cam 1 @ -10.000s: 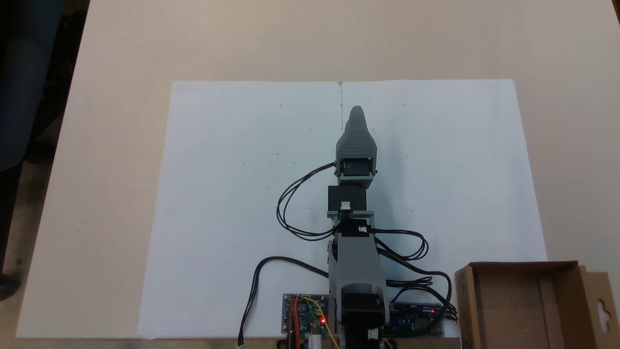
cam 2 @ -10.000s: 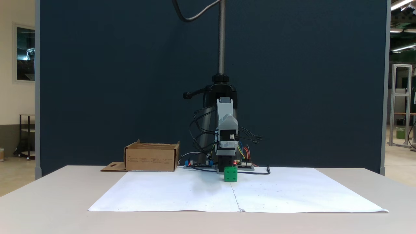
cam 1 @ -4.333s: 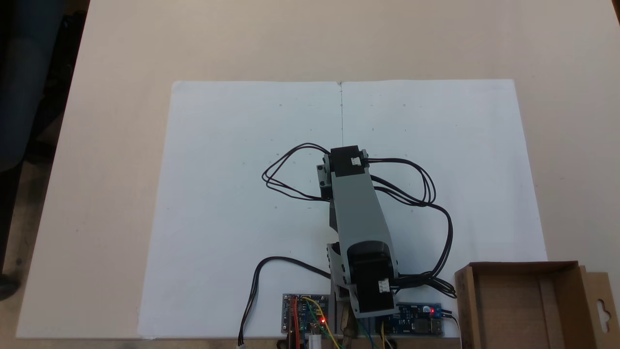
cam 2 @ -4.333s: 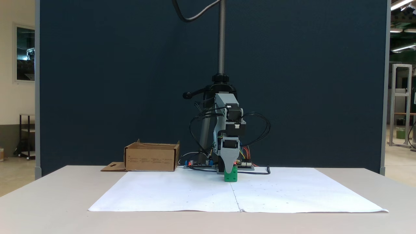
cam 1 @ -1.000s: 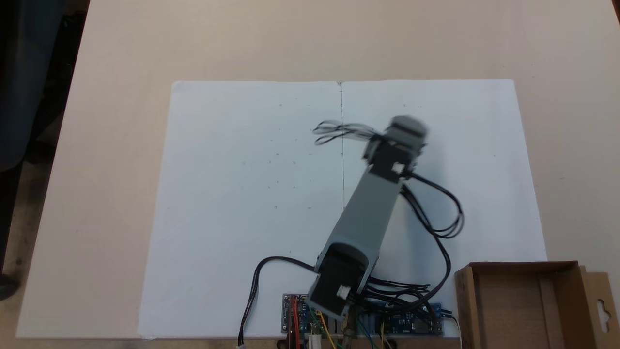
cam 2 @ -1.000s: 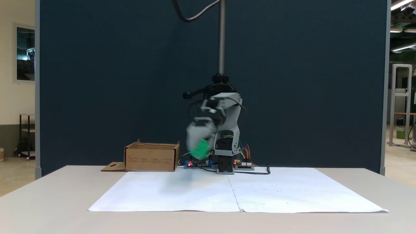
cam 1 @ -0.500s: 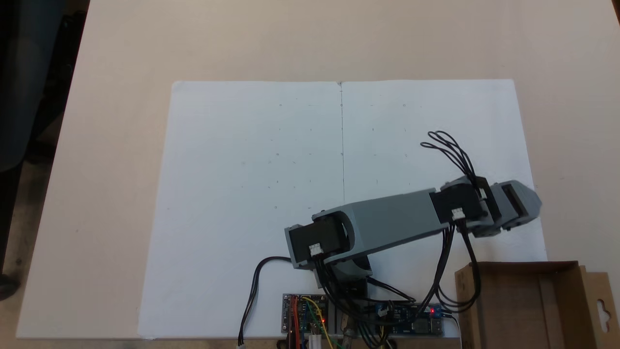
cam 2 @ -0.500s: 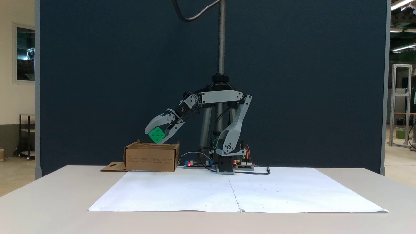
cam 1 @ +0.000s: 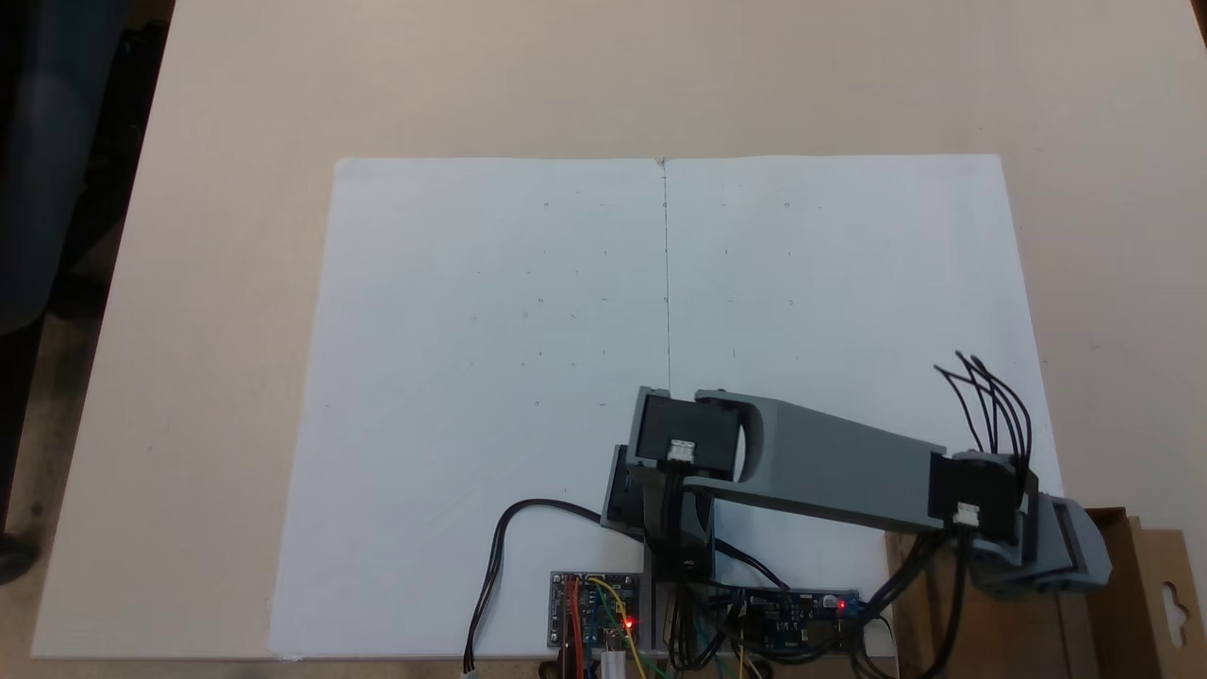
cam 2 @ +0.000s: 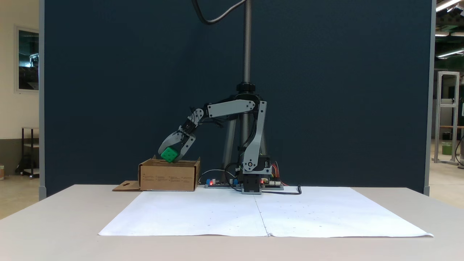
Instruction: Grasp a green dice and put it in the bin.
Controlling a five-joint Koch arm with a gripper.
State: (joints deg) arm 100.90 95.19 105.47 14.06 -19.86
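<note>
Since half a second ago my claw [cam 2: 170, 153] has swung further round and dropped, so the green dice [cam 2: 169, 154] now hangs just above the rim of the bin [cam 2: 168, 175] instead of well clear of it. My claw is clenched on the green dice, one grey finger over its top and the other under its right side in the side-on fixed view; the cube sits tilted, a pipped face turned toward the camera.

From above, my claw's housing [cam 1: 1047, 552] covers the dice and overhangs the open top of the cardboard bin [cam 1: 1127, 552], which sits at about three o'clock from my base. The bin's flap with the hang-hole [cam 1: 1172, 604] sticks out at three o'clock from the box.

My forearm [cam 1: 830, 471] reaches from the elbow toward four o'clock across the white paper sheet [cam 1: 490, 377]. Black cables [cam 1: 990, 405] loop up from the wrist. Circuit boards with red lights [cam 1: 594, 613] lie at six o'clock, at the near edge of the worktop [cam 1: 660, 75]. A dark blue partition [cam 2: 108, 90] stands behind.
</note>
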